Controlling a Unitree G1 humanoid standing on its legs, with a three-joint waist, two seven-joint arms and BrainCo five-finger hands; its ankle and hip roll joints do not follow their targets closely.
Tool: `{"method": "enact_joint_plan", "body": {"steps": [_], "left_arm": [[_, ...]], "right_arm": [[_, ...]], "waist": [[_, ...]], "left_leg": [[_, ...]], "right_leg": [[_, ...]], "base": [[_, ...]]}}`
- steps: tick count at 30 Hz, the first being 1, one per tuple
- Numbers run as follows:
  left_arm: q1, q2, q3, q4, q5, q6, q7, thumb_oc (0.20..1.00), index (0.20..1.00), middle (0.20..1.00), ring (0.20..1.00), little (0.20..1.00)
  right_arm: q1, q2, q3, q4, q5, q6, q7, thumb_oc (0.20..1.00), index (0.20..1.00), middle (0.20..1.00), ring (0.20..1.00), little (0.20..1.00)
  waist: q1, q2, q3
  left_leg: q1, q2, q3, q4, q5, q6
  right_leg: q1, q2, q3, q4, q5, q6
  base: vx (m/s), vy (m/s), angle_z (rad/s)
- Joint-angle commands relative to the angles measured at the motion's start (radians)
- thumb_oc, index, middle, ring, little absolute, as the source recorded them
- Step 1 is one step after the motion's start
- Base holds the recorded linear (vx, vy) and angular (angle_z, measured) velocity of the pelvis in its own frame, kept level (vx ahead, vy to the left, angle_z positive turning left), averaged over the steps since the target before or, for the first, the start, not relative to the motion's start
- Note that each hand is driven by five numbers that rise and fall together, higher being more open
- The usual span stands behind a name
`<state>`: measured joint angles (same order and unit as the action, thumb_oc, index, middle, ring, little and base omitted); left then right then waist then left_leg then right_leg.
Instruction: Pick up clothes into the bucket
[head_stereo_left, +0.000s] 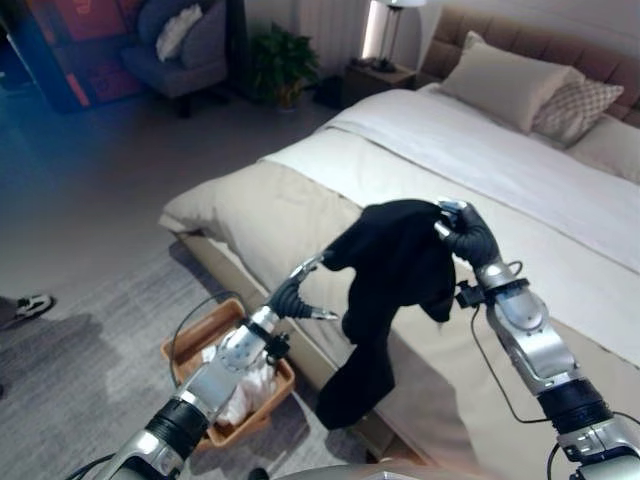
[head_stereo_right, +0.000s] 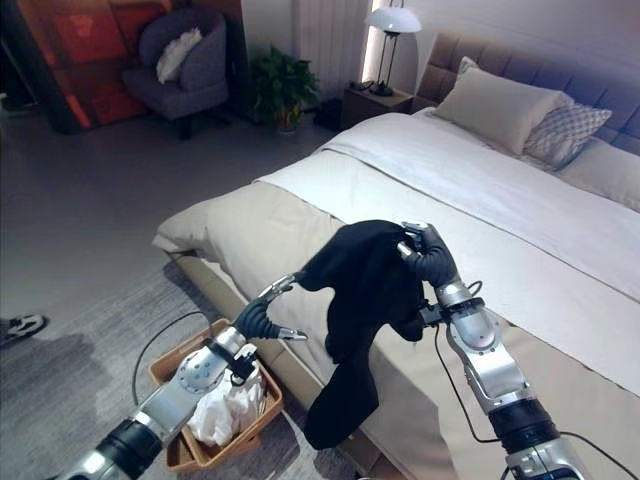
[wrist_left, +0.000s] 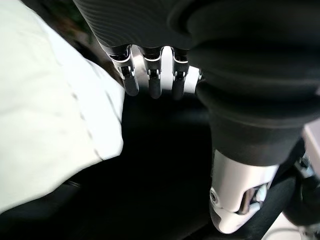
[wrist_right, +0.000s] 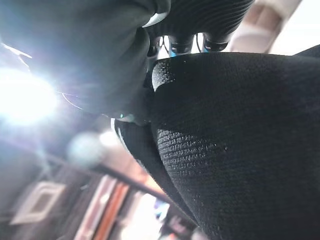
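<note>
Black knit garment (head_stereo_right: 365, 300), limp and crumpled, hangs in a long drape from the right hand (head_stereo_right: 432, 262), whose fingers curl round its top bunch. Left hand (head_stereo_right: 262, 315) sits beside the cloth, fingers relaxed, gripping nothing. Below its fingers, the wicker basket (head_stereo_right: 172, 363) holds white clothes (head_stereo_right: 225, 405).

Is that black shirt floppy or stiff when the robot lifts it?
Probably floppy: the black shirt sags from the right hand and its end dangles beside the bed. Likely light, since one hand's fingers hold it up. It may swing when moved.
</note>
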<state>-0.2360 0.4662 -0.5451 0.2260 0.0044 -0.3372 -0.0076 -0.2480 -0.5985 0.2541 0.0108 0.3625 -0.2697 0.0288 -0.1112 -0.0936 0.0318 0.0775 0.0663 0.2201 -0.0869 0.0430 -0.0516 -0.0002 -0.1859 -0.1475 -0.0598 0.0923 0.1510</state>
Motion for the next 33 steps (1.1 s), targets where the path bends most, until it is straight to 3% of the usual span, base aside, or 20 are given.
{"method": "enact_joint_plan", "body": {"steps": [1,10,13,18,25,26,27,33], "left_arm": [[-0.148,-0.032,-0.078,0.027,-0.052,-0.038,-0.029,1.000,1.000,1.000,1.000,1.000],[-0.223,-0.196,-0.133,0.152,-0.160,0.002,-0.002,1.000,1.000,1.000,1.000,1.000],[-0.223,-0.255,-0.116,0.165,-0.144,0.020,0.090,1.000,1.000,1.000,1.000,1.000],[-0.242,-0.298,-0.143,0.164,-0.262,0.039,0.066,1.000,1.000,1.000,1.000,1.000],[-0.274,-0.330,-0.171,0.197,-0.220,0.069,0.103,1.000,1.000,1.000,1.000,1.000],[-0.276,-0.334,-0.172,0.198,-0.222,0.071,0.103,0.373,0.373,0.373,0.373,0.373],[-0.285,-0.340,-0.177,0.201,-0.218,0.074,0.109,0.200,0.200,0.200,0.200,0.200],[-0.284,-0.346,-0.176,0.200,-0.225,0.077,0.116,0.200,0.200,0.200,0.200,0.200]], "right_arm": [[-0.167,-0.026,0.028,-0.094,0.105,-0.041,0.028,0.200,0.200,0.200,0.200,0.200],[-0.221,0.008,0.122,-0.187,0.137,-0.018,0.048,0.200,0.200,0.200,0.200,0.200],[-0.233,0.033,0.177,-0.233,0.136,-0.005,0.055,0.200,0.200,0.200,0.200,0.200],[-0.256,0.029,0.223,-0.262,0.147,0.001,0.057,0.200,0.200,0.200,0.200,0.200],[-0.275,0.027,0.257,-0.294,0.154,0.006,0.048,0.200,0.200,0.200,0.200,0.200],[-0.275,0.026,0.258,-0.298,0.157,0.006,0.046,0.200,0.200,0.200,0.200,0.200],[-0.275,0.021,0.259,-0.305,0.164,0.005,0.045,0.200,0.200,0.200,0.200,0.200],[-0.268,0.012,0.250,-0.318,0.173,0.002,0.038,0.200,0.200,0.200,0.200,0.200]], "waist": [[0.004,-0.009,-0.036],[-0.011,-0.005,-0.051],[-0.005,-0.009,-0.047],[-0.007,-0.009,-0.041],[-0.008,-0.011,-0.034],[-0.009,-0.011,-0.033],[-0.009,-0.012,-0.032],[-0.007,-0.014,-0.033]], "left_leg": [[-0.016,0.019,-0.008,0.056,-0.033,-0.013],[0.003,0.024,0.001,0.053,-0.033,-0.014],[0.002,0.027,-0.001,0.060,-0.033,-0.014],[-0.001,0.029,-0.004,0.062,-0.031,-0.015],[-0.009,0.028,-0.005,0.066,-0.031,-0.013],[-0.010,0.028,-0.005,0.067,-0.032,-0.013],[-0.011,0.027,-0.006,0.069,-0.032,-0.012],[-0.012,0.025,-0.009,0.071,-0.034,-0.010]], "right_leg": [[-0.046,-0.039,-0.001,0.054,0.067,0.056],[-0.033,-0.030,0.004,0.052,0.064,0.052],[-0.032,-0.027,0.007,0.054,0.063,0.048],[-0.032,-0.027,0.005,0.055,0.064,0.047],[-0.036,-0.030,0.005,0.059,0.067,0.048],[-0.037,-0.030,0.005,0.060,0.067,0.048],[-0.037,-0.029,0.005,0.061,0.066,0.048],[-0.035,-0.032,0.002,0.063,0.065,0.049]], "base": [[0.00,0.000,0.00],[0.01,-0.006,-0.01],[0.01,-0.012,-0.03],[0.00,0.000,0.00],[0.00,0.000,0.00],[0.00,0.000,0.00],[0.00,0.000,0.00],[0.00,0.000,0.00]]}}
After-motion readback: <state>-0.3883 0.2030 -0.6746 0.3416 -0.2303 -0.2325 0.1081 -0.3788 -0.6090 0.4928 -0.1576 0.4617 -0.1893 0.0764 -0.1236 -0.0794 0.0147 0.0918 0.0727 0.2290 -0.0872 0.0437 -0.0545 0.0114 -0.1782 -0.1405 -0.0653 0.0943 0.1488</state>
